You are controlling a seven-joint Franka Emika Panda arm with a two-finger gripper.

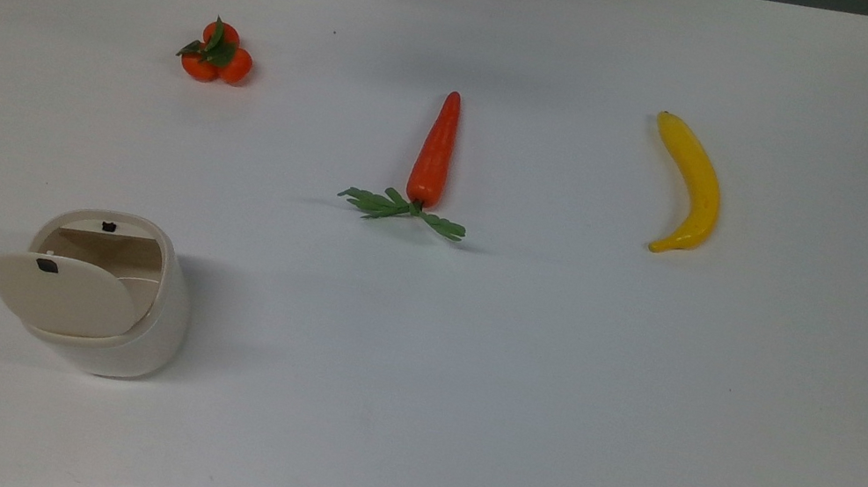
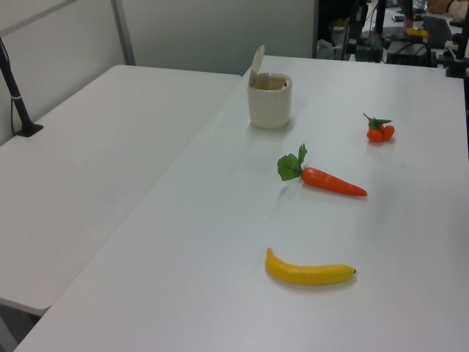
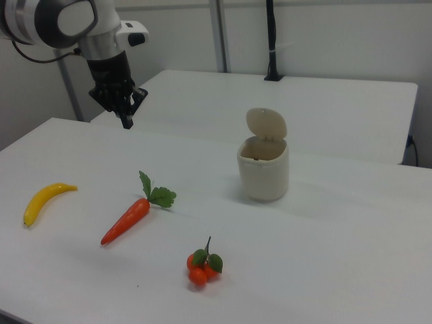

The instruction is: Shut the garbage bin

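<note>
A cream-white garbage bin (image 1: 115, 330) with beige lid (image 1: 63, 294), an orange carrot (image 1: 433, 150) with green leaves, a yellow banana (image 1: 694, 187) and 3 orange tangerines (image 1: 217, 54) on a white counter (image 1: 551, 389).

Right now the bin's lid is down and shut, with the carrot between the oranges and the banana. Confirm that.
Not quite: the garbage bin has its lid standing open, as the right view shows. The carrot does lie between the oranges and the banana.
</note>
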